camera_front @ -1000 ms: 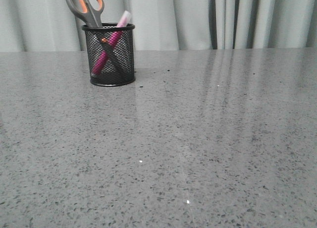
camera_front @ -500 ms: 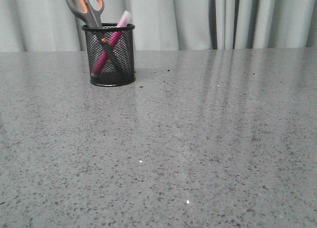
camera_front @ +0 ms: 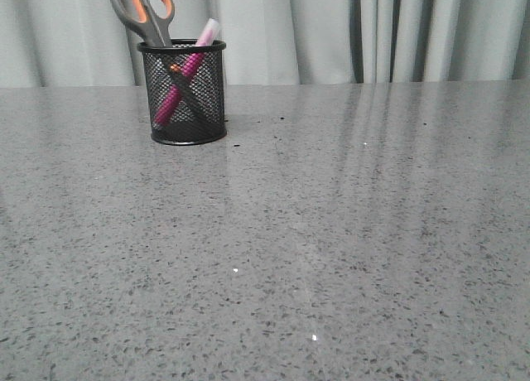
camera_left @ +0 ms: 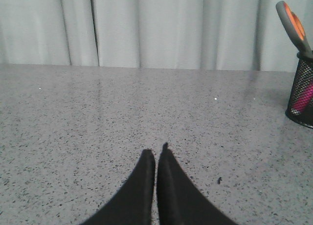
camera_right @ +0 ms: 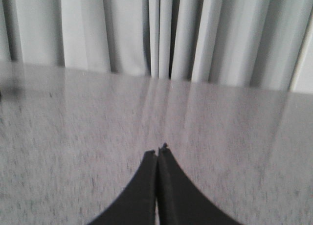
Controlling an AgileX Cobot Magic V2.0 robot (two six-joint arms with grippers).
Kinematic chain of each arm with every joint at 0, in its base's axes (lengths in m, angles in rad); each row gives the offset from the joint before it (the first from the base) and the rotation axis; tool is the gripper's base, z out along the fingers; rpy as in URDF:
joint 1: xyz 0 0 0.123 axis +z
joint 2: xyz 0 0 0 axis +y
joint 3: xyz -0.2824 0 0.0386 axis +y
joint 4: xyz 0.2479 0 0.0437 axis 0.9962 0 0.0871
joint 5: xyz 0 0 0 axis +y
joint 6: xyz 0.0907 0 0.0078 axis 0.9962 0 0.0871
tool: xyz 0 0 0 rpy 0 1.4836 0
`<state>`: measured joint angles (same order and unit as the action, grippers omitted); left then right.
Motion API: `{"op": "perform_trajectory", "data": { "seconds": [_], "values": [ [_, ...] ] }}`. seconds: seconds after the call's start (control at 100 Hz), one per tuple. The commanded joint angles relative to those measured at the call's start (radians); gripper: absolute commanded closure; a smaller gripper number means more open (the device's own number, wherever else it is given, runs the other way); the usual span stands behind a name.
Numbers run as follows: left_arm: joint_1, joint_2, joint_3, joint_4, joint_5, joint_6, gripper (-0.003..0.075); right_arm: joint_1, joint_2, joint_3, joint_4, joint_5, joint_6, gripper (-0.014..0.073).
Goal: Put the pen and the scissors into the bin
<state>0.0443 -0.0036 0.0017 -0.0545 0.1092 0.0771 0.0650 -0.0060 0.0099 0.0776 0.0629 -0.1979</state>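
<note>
Black wire-mesh cylindrical bin, far-left corner, holds the light, stiff magenta pen and grey orange-looped scissors; best grasped at handles; left gripper and right gripper pinched together, empty

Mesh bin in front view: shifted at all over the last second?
No. The bin sits at the same spot against the curtain folds and table edge, with the scissors and pen unchanged inside.

Black wire-mesh bin (metal, seemingly) on glossy speckled stone-look table.
</note>
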Motion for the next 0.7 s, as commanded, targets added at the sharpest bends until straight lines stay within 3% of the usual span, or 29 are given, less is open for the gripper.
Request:
{"op": "perform_trajectory", "data": {
  "seconds": [0.0,0.69],
  "values": [
    [-0.006,-0.032,0.044,-0.009,-0.071,-0.011,0.0739,-0.008,-0.024,0.016,-0.019,-0.033,0.011,0.0669],
    [-0.006,-0.032,0.044,-0.009,-0.071,-0.011,0.0739,-0.008,-0.024,0.016,-0.046,-0.006,0.011,0.0669]
  ]
}}
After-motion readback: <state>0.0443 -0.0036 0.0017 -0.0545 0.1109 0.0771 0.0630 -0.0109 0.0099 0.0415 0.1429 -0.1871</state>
